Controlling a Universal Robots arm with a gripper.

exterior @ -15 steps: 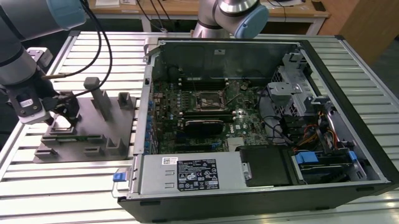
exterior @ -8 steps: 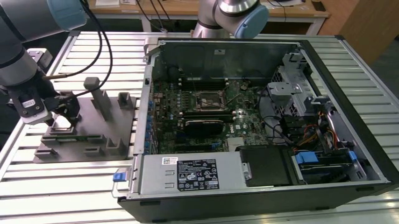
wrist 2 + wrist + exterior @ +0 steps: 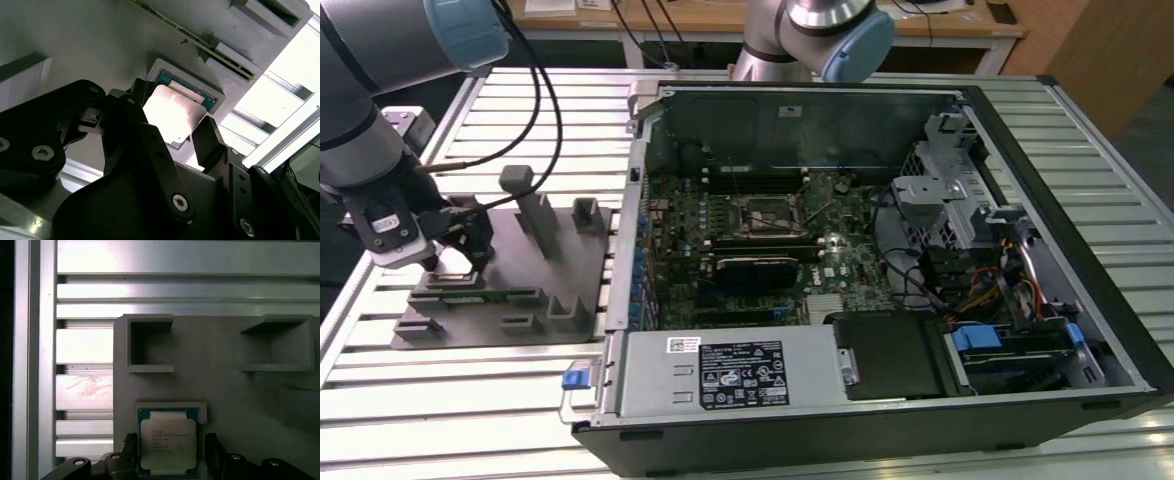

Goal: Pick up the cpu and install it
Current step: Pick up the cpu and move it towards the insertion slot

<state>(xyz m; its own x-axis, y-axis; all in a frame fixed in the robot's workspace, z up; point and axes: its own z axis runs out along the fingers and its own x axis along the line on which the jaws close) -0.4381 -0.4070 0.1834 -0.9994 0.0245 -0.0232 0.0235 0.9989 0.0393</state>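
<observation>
The cpu [image 3: 167, 444], a small square chip with a shiny silver top and a green rim, lies flat in a shallow square pocket of the grey fixture tray [image 3: 225, 390]. My gripper [image 3: 170, 447] is open and straddles it, one black finger [image 3: 131, 449] on each side, and neither visibly touches the chip. The second wrist view shows the cpu [image 3: 175, 116] bright between the fingertips of the gripper [image 3: 176, 122]. In the exterior view the gripper [image 3: 447, 265] hangs low over the tray [image 3: 507, 305] at that view's left.
An open computer case [image 3: 1067, 130] lies at the exterior view's right, with its motherboard and the cpu socket [image 3: 767, 215] exposed. Upright grey posts [image 3: 534, 215] stand on the tray beside the gripper. A second arm's base [image 3: 821, 35] stands behind the case on the slatted aluminium table [image 3: 427, 400].
</observation>
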